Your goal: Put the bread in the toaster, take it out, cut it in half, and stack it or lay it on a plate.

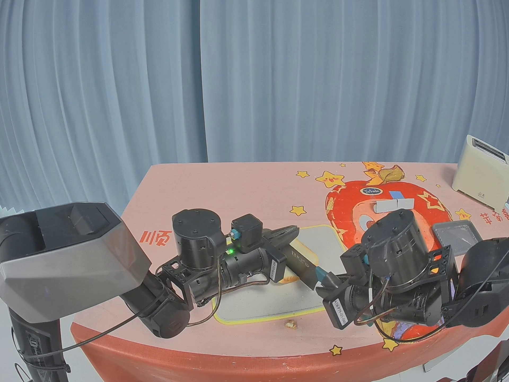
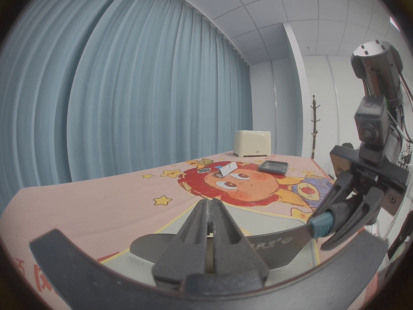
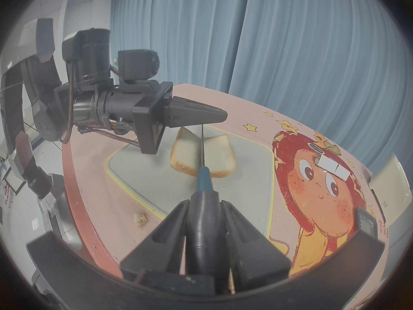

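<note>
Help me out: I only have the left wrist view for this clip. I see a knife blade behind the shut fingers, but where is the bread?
Observer: The bread lies flat on the grey cutting mat, just below the tip of the left gripper.
Operator: Where does the blade sit on it?
Observer: The knife, held in the right gripper, stands edge-down across the middle of the slice.
Operator: Anything loose on the table?
Observer: One crumb lies on the pink cloth, just off the mat's near edge.
</note>
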Available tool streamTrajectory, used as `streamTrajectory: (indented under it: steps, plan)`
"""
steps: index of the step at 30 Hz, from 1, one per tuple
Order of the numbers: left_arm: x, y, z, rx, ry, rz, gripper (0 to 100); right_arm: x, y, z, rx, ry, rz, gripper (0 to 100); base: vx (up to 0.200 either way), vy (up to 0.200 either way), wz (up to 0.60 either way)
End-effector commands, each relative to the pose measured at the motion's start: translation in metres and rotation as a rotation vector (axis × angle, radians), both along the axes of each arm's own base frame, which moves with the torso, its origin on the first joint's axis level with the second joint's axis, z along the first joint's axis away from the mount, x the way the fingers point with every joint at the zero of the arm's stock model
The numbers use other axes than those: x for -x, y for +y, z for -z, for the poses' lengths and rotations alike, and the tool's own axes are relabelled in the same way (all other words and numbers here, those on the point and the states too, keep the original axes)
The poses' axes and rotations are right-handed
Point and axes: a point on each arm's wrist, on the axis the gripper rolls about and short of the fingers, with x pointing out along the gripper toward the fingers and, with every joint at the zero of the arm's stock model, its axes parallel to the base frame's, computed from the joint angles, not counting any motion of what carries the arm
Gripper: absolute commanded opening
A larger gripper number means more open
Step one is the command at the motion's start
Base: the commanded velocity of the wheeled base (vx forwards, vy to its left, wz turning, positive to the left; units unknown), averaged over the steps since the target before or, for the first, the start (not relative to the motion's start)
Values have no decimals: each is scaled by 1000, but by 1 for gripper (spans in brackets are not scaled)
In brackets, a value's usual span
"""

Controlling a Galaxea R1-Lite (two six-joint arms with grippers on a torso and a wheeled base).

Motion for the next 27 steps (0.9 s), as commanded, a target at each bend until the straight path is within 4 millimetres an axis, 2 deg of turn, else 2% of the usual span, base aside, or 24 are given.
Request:
streamTrajectory:
  steps: [1, 6, 10, 16, 27]
  plan:
    - [0, 0, 1, 0, 1, 0, 0, 1, -1, -3, -8, -10, 5, 0, 0, 0, 0]
    - [-1, 1, -4, 9, -11, -3, 0, 0, -1, -5, -52, -48, 9, 0, 0, 0, 0]
    - [1, 3, -19, 46, -58, -5, 0, -1, 0, -5, -92, -81, 12, 0, 0, 0, 0]
    - [-1, 5, -21, 50, -63, -12, 0, 5, -3, 7, -68, -54, 2, 0, 0, 0, 0]
    - [-8, 14, -32, 70, -88, -42, 0, 7, -3, 8, -107, -36, 41, 0, 0, 0, 0]
